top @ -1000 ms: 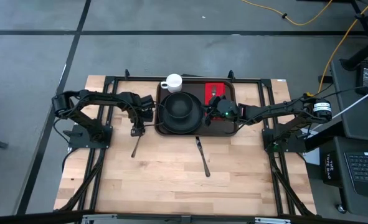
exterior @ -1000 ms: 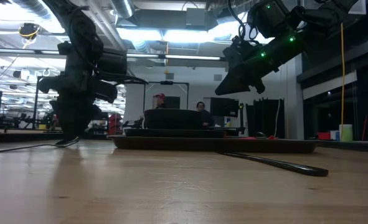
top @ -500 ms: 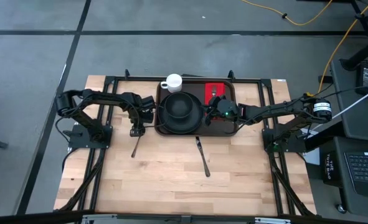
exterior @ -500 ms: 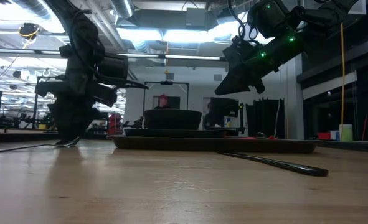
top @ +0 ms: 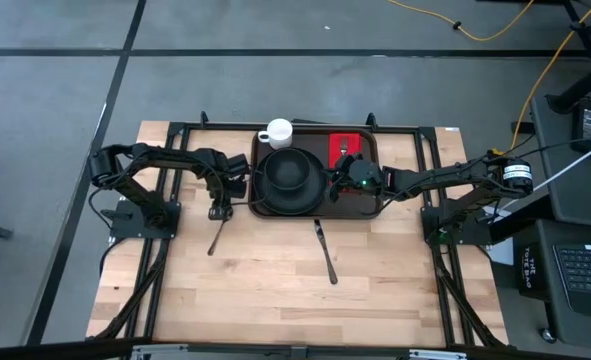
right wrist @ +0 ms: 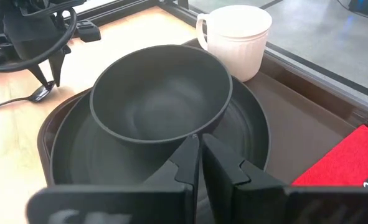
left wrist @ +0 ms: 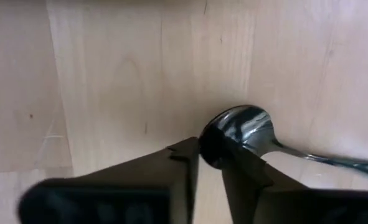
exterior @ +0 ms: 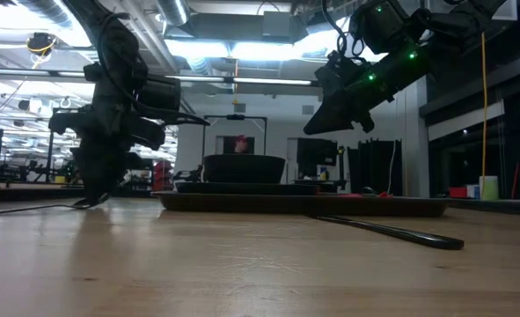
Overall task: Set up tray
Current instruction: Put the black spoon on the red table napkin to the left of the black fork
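Left gripper (left wrist: 210, 163) pinches the spoon (left wrist: 246, 134) bowl, so lift level toward the tray (top: 370, 208); right gripper (right wrist: 199, 163) hovers shut.

no readable text, no label, no brand, no number, no sign on the tray or the things on it
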Robot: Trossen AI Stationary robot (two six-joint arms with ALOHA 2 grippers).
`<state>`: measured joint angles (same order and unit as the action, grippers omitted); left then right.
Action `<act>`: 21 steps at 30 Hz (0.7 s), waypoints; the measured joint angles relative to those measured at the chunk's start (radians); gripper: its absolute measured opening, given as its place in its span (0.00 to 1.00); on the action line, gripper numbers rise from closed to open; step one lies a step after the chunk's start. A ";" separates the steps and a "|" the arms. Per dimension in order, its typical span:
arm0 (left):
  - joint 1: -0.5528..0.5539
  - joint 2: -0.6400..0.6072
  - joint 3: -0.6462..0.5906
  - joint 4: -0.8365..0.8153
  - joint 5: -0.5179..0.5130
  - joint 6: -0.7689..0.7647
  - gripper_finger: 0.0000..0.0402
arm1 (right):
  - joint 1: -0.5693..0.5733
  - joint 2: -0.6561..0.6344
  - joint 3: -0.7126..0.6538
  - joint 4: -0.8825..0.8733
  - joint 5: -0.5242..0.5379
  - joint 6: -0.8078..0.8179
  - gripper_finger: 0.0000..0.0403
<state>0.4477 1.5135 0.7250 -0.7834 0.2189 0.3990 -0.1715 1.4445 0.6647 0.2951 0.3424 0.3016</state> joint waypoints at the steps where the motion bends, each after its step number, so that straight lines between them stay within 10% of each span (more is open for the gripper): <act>1: 0.000 0.000 0.000 -0.001 0.005 -0.010 0.09 | 0.000 0.000 0.000 0.000 0.000 0.000 0.06; 21: -0.035 -0.012 0.133 -0.009 0.109 -0.133 0.00 | 0.000 0.000 0.000 0.000 0.001 -0.018 0.06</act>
<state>0.4130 1.5017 0.8576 -0.7921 0.3274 0.2665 -0.1715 1.4445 0.6647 0.2947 0.3431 0.2840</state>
